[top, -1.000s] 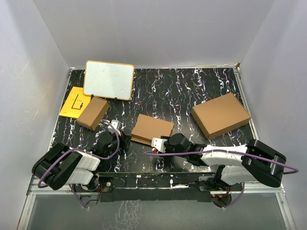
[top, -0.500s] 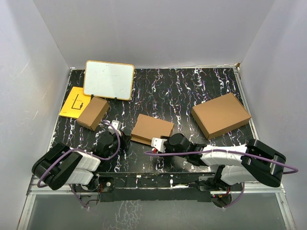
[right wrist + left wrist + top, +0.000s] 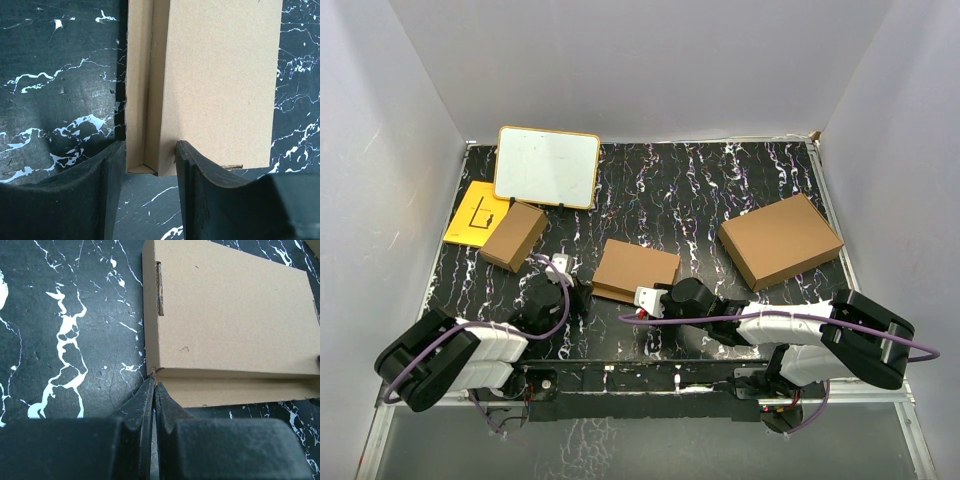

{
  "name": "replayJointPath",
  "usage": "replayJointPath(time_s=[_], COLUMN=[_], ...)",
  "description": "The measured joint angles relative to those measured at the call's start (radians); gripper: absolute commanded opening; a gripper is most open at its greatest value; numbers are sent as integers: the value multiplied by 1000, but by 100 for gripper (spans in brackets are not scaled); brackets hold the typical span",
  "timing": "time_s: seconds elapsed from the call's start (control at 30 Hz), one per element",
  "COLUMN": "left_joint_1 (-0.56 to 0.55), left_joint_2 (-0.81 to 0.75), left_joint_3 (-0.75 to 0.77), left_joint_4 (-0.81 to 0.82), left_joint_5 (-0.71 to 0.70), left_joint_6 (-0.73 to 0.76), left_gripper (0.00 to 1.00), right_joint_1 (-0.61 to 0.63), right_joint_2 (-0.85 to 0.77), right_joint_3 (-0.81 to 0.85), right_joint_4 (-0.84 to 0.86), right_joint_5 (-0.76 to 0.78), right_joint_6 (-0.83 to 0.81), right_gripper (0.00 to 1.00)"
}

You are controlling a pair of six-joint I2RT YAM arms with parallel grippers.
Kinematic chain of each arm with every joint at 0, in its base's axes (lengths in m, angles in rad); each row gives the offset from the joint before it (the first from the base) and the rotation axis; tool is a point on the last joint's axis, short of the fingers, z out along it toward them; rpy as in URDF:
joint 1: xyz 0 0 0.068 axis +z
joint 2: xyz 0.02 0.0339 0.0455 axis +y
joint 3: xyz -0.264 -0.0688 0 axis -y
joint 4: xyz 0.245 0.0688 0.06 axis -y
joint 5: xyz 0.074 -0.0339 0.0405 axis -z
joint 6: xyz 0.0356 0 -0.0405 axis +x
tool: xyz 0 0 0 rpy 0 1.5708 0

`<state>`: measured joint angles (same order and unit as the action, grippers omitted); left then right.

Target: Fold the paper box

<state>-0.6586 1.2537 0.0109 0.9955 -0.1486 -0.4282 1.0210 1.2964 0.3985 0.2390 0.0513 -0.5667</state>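
Note:
The paper box (image 3: 638, 268) is a shallow brown cardboard mailer lying closed and flat on the black marbled table (image 3: 720, 190). My left gripper (image 3: 572, 288) sits at its near left corner. In the left wrist view the jaws (image 3: 153, 376) are pressed together, with a sliver of the box's (image 3: 225, 315) corner edge between the tips. My right gripper (image 3: 646, 300) is open at the box's near edge. In the right wrist view it (image 3: 149, 156) straddles a corner of the box (image 3: 220, 75), where the lid stands slightly off the side wall.
A larger plain brown box (image 3: 780, 240) lies at the right. A smaller chunky brown box (image 3: 513, 236) lies at the left, beside a yellow sheet (image 3: 475, 213). A whiteboard (image 3: 547, 166) leans at the back left. White walls enclose the table.
My left arm has sunk and shifted slightly left, with its gripper staying at the box's corner. The box has edged slightly left. The right arm has barely moved.

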Motion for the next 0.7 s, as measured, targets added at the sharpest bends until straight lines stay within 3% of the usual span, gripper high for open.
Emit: replayJointPath(time_s=[0.7], left_joint_1=[-77], left_joint_2=[8], left_joint_3=[1], left_joint_4=[-21], left_joint_5=[-116], left_joint_6=[-28], left_gripper=[0], right_joint_1=[0], right_joint_2=[1], right_joint_3=[0], right_joint_4=[1], right_joint_5=[1], right_joint_6=[0], right_gripper=[47])
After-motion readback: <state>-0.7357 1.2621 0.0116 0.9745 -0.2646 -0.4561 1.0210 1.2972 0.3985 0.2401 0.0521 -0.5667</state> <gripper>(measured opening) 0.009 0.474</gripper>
